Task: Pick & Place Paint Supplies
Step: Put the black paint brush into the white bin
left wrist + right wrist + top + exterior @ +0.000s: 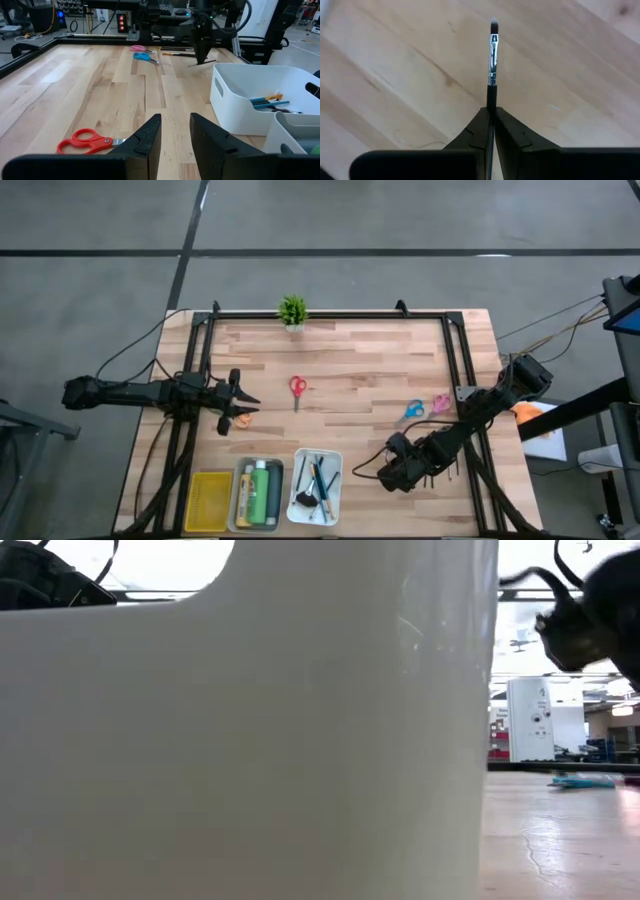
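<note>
beside the white tray (303, 480), right gripper (491, 117) pointing down, clamped on a thin brush (492, 65)

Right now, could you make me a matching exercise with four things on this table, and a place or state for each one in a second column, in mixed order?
Things:
1. thin brush
2. red scissors
3. green paint bottle
4. potted plant

Places or states:
A. lying in the grey tray
B. standing at the far edge of the table
C. clamped in the shut right gripper
D. lying on bare wood near the middle of the table

Pairs: 1-C, 2-D, 3-A, 4-B
</note>
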Robot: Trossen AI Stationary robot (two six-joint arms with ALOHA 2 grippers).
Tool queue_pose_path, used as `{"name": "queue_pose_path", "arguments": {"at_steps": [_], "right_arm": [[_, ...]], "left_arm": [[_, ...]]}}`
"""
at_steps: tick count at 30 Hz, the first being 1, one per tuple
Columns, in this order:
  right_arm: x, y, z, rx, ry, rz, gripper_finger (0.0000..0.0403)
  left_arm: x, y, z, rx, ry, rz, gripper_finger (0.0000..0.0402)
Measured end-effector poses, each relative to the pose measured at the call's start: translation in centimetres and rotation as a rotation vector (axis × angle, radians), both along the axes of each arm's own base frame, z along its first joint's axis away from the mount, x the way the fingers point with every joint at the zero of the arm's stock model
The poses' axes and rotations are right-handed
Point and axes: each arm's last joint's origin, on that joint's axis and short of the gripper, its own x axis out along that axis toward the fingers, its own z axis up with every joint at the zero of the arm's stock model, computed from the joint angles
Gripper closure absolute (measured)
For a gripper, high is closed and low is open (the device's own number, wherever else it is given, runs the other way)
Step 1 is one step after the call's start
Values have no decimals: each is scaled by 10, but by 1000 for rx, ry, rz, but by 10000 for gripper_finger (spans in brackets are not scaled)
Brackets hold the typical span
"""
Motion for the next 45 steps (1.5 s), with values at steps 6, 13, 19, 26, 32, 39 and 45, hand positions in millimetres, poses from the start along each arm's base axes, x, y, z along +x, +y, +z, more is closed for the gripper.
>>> {"name": "queue_pose_path", "arguments": {"at_steps": [6,13,19,26,32,39,45], "right_arm": [[14,8,21,-39,-130,-2,388],[34,18,58,-107,-320,21,388],[51,26,93,-176,-529,10,388],[73,36,106,-254,-785,-58,388],[97,42,78,-244,-866,-102,388],[124,51,45,-150,-873,-163,388],[144,55,21,-27,-762,-169,388]], "left_arm": [[0,0,0,0,0,0,297],[0,0,0,0,0,0,297],[0,0,0,0,0,0,297],[0,0,0,0,0,0,297],[0,0,0,0,4,0,297],[0,0,-1,0,6,0,297],[0,0,-1,0,6,0,297]]}}
